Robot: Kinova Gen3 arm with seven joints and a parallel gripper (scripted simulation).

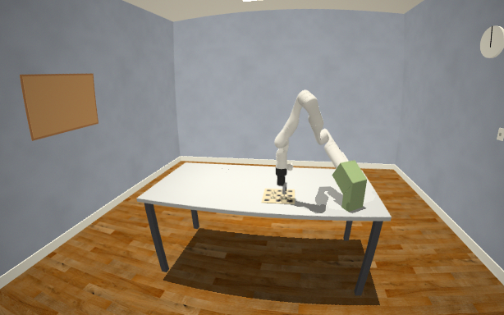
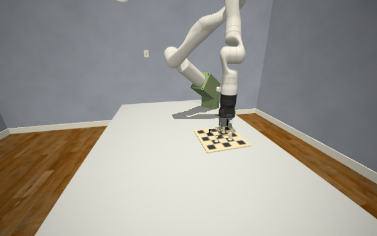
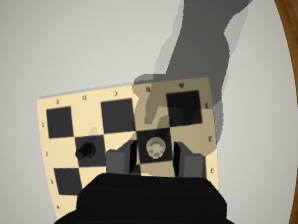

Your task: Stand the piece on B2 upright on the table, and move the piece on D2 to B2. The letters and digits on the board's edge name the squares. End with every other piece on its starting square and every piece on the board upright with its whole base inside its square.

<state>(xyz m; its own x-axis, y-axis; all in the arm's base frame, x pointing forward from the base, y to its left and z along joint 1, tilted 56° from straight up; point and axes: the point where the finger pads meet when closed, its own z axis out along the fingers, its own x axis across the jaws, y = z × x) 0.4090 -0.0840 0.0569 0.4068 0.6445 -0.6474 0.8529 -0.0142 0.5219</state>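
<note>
A small chessboard (image 1: 278, 195) lies on the white table, and it also shows in the exterior view (image 2: 221, 139) and in the wrist view (image 3: 127, 143). My gripper (image 3: 155, 152) is open and low over the board's right part. Its fingers stand on either side of a pale piece (image 3: 154, 147), which looks round from above and sits on a dark square in column B, second row. The fingers do not press on it. A black piece (image 3: 87, 151) stands further left. In the exterior view my gripper (image 2: 225, 128) is among several small pieces, with a pale one (image 2: 230, 135) and a black one (image 2: 209, 131) near it.
The arm's green base block (image 1: 350, 185) stands on the table to the right of the board. The table's edge (image 3: 282, 63) runs close past the board's right side, with the wooden floor beyond. The arm's shadow falls across the board's far right corner.
</note>
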